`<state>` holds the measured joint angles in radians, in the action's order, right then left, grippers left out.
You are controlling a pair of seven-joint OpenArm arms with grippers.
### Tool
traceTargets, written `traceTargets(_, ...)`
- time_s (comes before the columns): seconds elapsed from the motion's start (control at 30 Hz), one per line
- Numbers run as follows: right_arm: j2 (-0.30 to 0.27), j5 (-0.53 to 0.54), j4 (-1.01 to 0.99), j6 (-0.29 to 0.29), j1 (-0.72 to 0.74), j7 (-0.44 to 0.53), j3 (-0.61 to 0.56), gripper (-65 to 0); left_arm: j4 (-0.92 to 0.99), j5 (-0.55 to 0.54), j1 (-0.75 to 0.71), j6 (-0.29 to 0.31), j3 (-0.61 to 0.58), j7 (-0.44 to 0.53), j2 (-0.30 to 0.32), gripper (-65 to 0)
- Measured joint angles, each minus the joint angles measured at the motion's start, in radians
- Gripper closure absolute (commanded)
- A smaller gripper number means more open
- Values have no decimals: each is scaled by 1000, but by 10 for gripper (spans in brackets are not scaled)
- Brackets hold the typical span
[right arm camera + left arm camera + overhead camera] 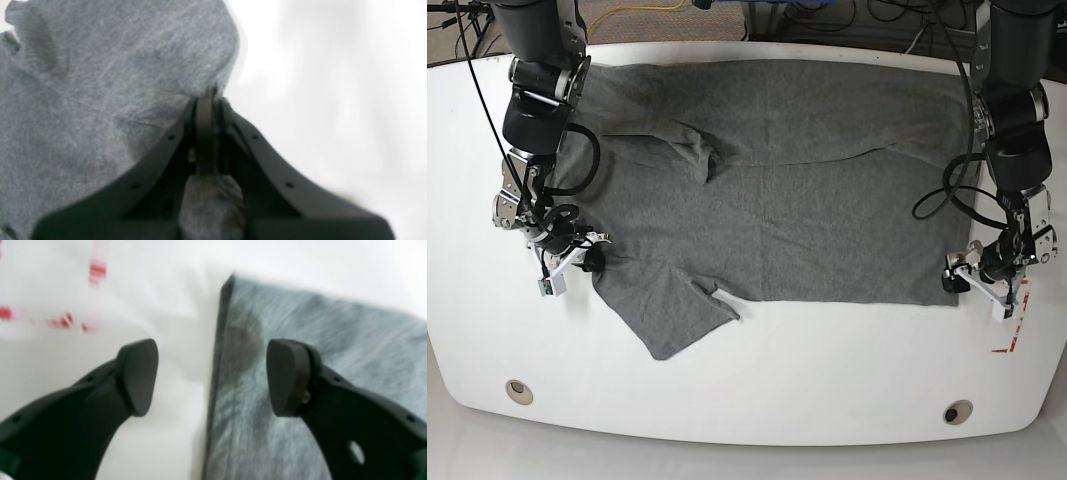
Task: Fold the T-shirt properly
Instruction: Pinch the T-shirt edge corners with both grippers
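- Nearest the base camera, two round holes (519, 390) sat in the lower strip of the white table (757, 380), with red tape marks (1012, 330) at lower right.
- Just above that strip lay the T-shirt (787, 200), grey and spread across the middle of the frame, one sleeve (672, 315) jutting toward the lower left.
- At left of the frame, the right gripper (587, 257) was clenched on the shirt's edge near that sleeve; the right wrist view showed the jaws pressed together with grey cloth bunched between them.
- At right of the frame, the left gripper (959, 278) stood released at the shirt's lower right corner; in the left wrist view its fingers (138, 376) straddled the cloth's straight edge, one over bare table and one over fabric, gripping nothing.
- Farther back, the shirt's upper edge ran along the table's far rim, with cables beyond.
- Judged step: securing both near corners before a fold.
- Next move likely calls for the left jaws to drop and close on the hem corner, so both arms can lift together.
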<state>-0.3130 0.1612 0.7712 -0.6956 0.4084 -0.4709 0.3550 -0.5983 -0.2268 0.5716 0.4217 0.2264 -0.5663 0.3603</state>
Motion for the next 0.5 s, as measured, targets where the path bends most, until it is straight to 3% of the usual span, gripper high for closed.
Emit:
traceTargets(0.37, 0, 2, 0, 0, -2, 0, 0, 0, 11, -2, 13, 1, -71, 35, -38, -475)
traceTargets(0.5, 0, 2, 0, 0, -2, 0, 0, 0, 11, -3, 15, -3, -71, 43, -58, -385)
